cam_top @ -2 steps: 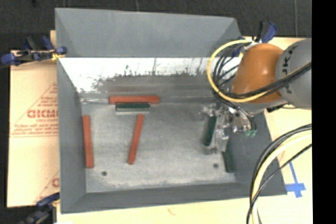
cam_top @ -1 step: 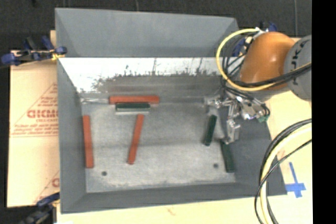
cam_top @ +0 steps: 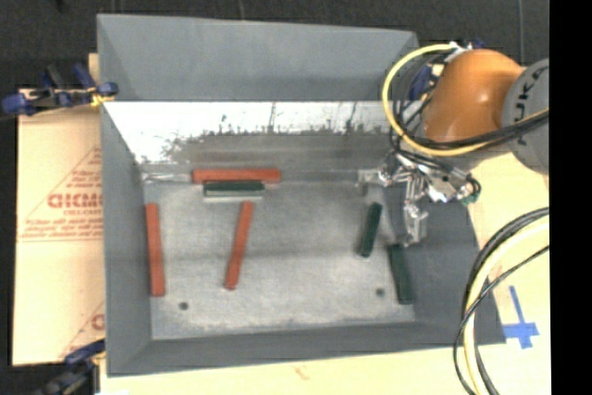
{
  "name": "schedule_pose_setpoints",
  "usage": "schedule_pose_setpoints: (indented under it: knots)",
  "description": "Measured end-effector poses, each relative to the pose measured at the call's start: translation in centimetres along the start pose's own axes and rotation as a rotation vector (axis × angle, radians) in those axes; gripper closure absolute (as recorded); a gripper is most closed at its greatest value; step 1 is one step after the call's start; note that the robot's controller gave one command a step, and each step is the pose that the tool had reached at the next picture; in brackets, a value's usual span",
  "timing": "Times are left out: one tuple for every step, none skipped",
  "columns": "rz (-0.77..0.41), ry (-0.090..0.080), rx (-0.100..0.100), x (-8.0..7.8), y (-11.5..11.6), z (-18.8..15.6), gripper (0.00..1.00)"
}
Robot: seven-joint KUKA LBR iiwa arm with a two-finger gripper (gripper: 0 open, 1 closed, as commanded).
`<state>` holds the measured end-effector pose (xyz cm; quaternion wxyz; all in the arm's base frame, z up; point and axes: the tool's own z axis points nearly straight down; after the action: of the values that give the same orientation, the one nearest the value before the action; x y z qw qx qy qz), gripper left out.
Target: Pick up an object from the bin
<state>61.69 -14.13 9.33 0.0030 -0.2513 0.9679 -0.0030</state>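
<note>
My gripper hangs at the bin's right side, fingers pointing down and nothing visible between them. Just left of it a dark green stick lies nearly upright on the floor. A second dark green stick lies below the fingertips, along the right wall. The fingertips end between these two sticks, close to the top end of the lower one.
A red stick lies flat at the back with a short dark green stick right under it. Another red stick slants in the middle. A third red stick runs along the left wall.
</note>
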Motion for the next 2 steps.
schedule_pose_setpoints:
  knots:
    - [-0.334, -0.007, 0.001, -1.89, 1.16, 1.98, 1.00]
    - [-0.333, -0.007, 0.000, -1.89, 1.18, 1.99, 1.00]
